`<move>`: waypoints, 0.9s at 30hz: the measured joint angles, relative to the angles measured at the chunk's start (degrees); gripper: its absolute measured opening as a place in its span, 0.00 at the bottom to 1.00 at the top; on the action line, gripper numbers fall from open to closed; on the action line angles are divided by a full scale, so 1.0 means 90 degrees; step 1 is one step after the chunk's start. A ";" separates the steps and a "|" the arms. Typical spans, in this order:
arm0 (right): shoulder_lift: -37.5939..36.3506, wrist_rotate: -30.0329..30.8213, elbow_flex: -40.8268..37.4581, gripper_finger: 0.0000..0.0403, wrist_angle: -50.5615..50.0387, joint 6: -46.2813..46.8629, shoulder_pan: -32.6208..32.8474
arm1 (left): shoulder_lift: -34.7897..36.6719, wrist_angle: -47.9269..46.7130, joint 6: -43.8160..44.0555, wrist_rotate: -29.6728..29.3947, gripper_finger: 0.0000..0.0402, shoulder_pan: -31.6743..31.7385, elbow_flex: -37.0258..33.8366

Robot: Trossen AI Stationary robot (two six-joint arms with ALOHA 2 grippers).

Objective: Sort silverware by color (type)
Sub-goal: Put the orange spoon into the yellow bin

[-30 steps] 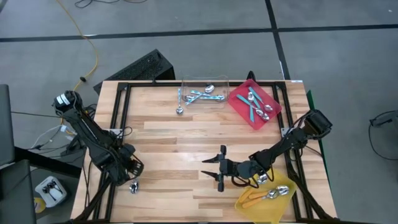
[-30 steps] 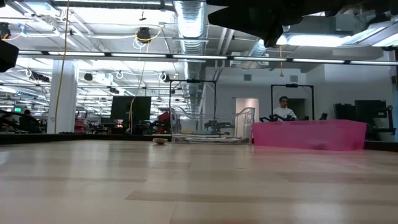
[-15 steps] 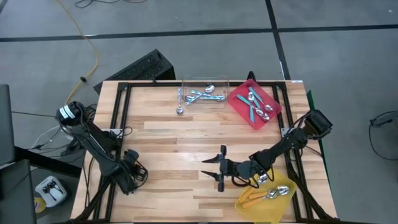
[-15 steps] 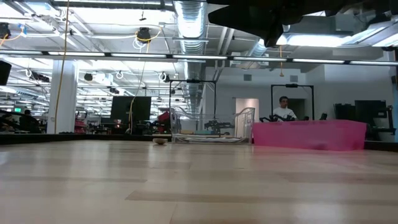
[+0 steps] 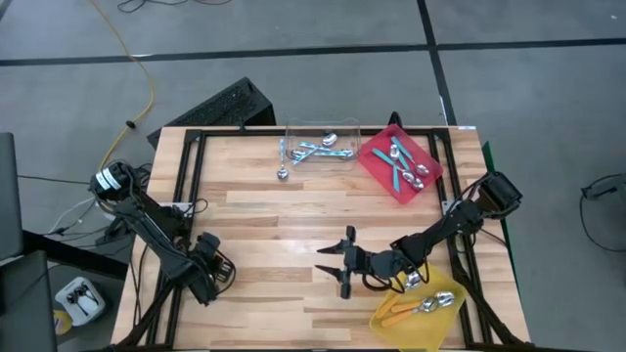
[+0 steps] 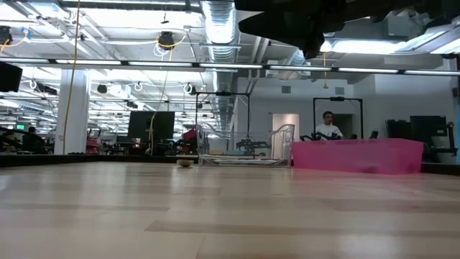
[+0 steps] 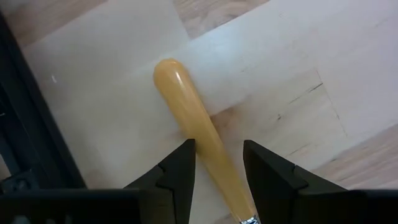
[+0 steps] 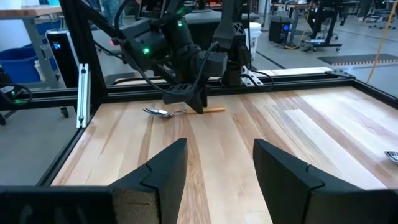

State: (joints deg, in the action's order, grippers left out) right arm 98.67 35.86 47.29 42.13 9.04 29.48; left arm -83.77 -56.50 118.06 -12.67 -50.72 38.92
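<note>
The left gripper (image 5: 208,277) is down at the counter's (image 5: 264,220) near-left corner, fingers (image 7: 180,171) set either side of an orange-handled spoon (image 7: 198,134) that lies flat on the wood. The handle runs up between the two fingers with a sliver of space on each side, so the gripper is part-open and straddling the spoon rather than pinching it. In the right wrist view that same spoon (image 8: 180,112) shows under the left gripper, shiny bowl out one side and orange handle tip out the other.

Across the counter from it, the right gripper (image 5: 337,266) hangs above bare wood with its fingers part-open and nothing between them. Just beside that arm, at the near-right corner, sits a yellow tray (image 5: 450,311) holding orange-handled spoons (image 5: 403,311).

Well away from both grippers, along the far edge, a clear tray (image 5: 344,145) holds light blue-handled spoons (image 5: 315,151), and one loose spoon (image 5: 283,168) lies just outside its left side. Next to the clear tray, a red tray (image 5: 375,161) holds teal-handled spoons (image 5: 399,168).

In the room beyond, a person (image 6: 328,127) stands far off.
</note>
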 joint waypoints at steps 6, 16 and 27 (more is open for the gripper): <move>0.0000 0.0000 0.0000 0.51 -0.0002 0.0002 0.0004 | 0.0002 0.0102 -0.0167 -0.0071 0.30 0.0000 0.0002; 0.0000 -0.0001 0.0000 0.51 -0.0015 -0.0032 -0.0001 | 0.0015 0.0690 -0.0427 -0.0146 0.30 -0.0002 -0.0085; 0.0000 -0.0002 0.0000 0.51 -0.0017 -0.0040 -0.0001 | 0.0075 0.1111 -0.0309 0.0024 0.12 -0.0011 -0.0488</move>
State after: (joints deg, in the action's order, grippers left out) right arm 98.67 35.83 47.29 41.98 8.68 29.47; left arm -83.09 -46.50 115.28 -12.45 -50.82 34.52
